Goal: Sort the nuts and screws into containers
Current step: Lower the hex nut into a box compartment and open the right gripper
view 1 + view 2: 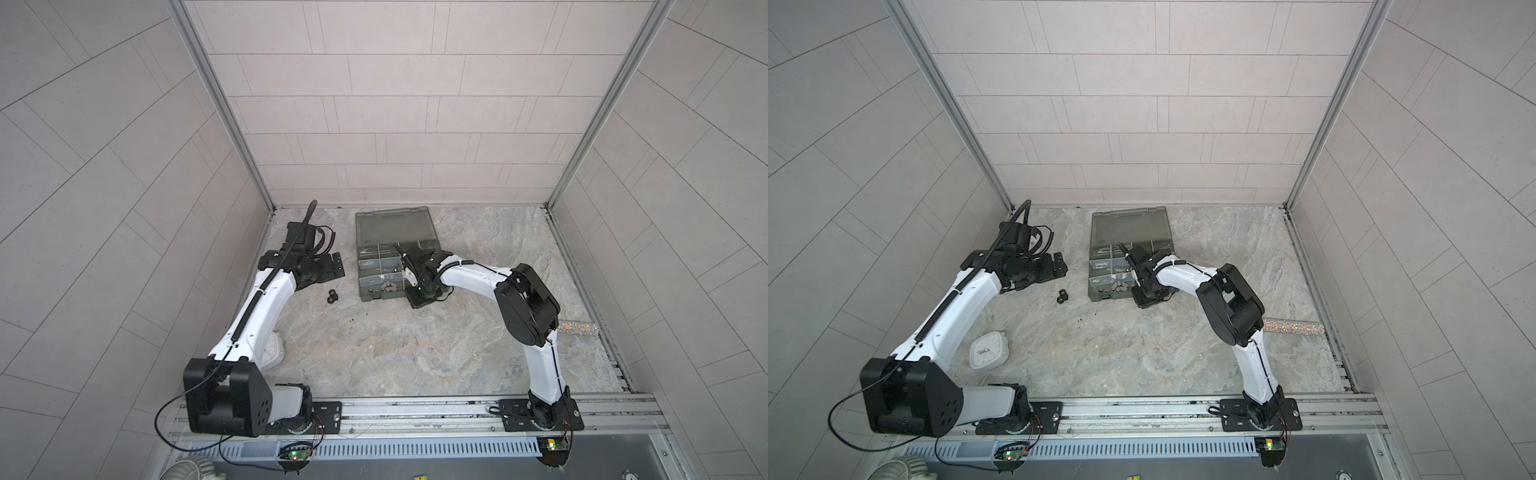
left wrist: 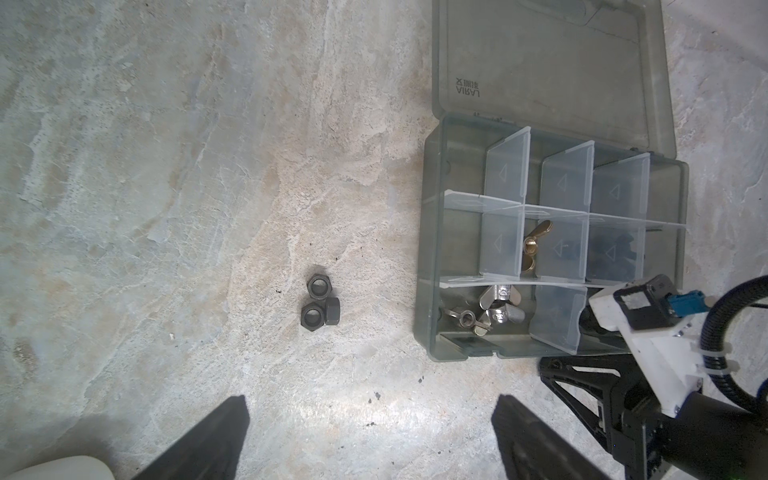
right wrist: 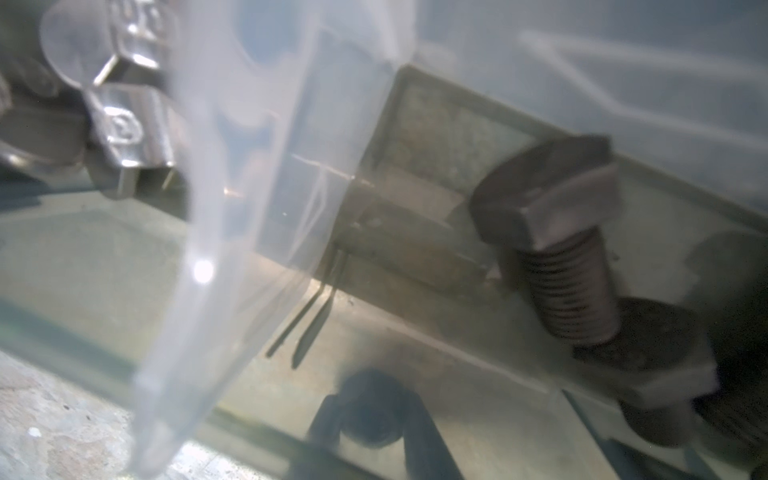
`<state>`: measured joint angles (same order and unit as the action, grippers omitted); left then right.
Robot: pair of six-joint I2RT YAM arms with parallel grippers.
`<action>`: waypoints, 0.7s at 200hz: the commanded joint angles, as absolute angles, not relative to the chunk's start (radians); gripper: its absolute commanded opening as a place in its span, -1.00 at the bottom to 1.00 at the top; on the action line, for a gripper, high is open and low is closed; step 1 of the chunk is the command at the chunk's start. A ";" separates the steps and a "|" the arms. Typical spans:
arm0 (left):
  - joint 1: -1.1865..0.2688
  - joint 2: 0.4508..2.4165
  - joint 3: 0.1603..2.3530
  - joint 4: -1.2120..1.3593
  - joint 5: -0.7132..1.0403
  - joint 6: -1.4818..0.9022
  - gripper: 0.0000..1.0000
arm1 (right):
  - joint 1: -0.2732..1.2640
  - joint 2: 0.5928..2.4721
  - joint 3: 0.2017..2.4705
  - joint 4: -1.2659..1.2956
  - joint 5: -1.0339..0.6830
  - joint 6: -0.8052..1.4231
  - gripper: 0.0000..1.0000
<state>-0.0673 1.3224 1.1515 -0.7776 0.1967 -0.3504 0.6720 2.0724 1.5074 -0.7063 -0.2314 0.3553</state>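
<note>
Clearance from the pale divider (image 3: 232, 208) matters as the right pincer (image 1: 409, 270), jaws hidden so open or closed cannot be told, works in the five-o'clock compartment (image 3: 415, 332) of the case (image 2: 428, 249) among screws (image 3: 557, 232), while the left pincer (image 2: 370, 440) gapes near three nuts (image 2: 319, 307) loose on the counter (image 2: 166, 208) at the case's nine o'clock, alarm clock well apart.

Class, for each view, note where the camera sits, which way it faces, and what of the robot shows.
Both top views: high above the base rail, facing down; left arm, right arm, organizer case, nuts.
Left wrist: on the left arm, facing the tabletop; left gripper, jaws open.
Right wrist: on the right arm, inside a compartment, close on a screw; no robot part clear.
Shared: top and left wrist views show the nuts and case.
</note>
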 commanded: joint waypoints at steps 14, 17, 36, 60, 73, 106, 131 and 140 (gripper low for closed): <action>-0.060 1.323 1.146 -0.794 0.189 -0.353 0.96 | 0.664 2.102 1.509 -0.690 -0.205 0.348 -0.52; -0.061 1.322 1.146 -0.792 0.190 -0.353 0.96 | 0.665 2.101 1.508 -0.692 -0.204 0.348 -0.53; -0.061 1.329 1.142 -0.791 0.192 -0.355 0.96 | 0.663 2.091 1.511 -0.707 -0.203 0.344 -0.58; -0.061 1.335 1.144 -0.785 0.196 -0.354 0.95 | 0.664 2.083 1.521 -0.725 -0.202 0.335 -0.62; -0.060 1.341 1.147 -0.783 0.197 -0.355 0.95 | 0.662 2.079 1.530 -0.740 -0.202 0.331 -0.63; -0.061 1.354 1.155 -0.781 0.197 -0.354 0.95 | 0.659 2.052 1.545 -0.775 -0.207 0.327 -0.63; -0.061 1.364 1.160 -0.774 0.199 -0.357 0.94 | 0.657 2.020 1.551 -0.819 -0.212 0.319 -0.63; -0.061 1.367 1.161 -0.771 0.202 -0.357 0.94 | 0.657 2.000 1.549 -0.836 -0.210 0.315 -0.63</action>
<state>-0.0673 1.3563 1.1515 -0.7750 0.1989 -0.3508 0.6605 2.0674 1.5284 -0.7624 -0.2272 0.3328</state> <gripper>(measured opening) 0.972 0.198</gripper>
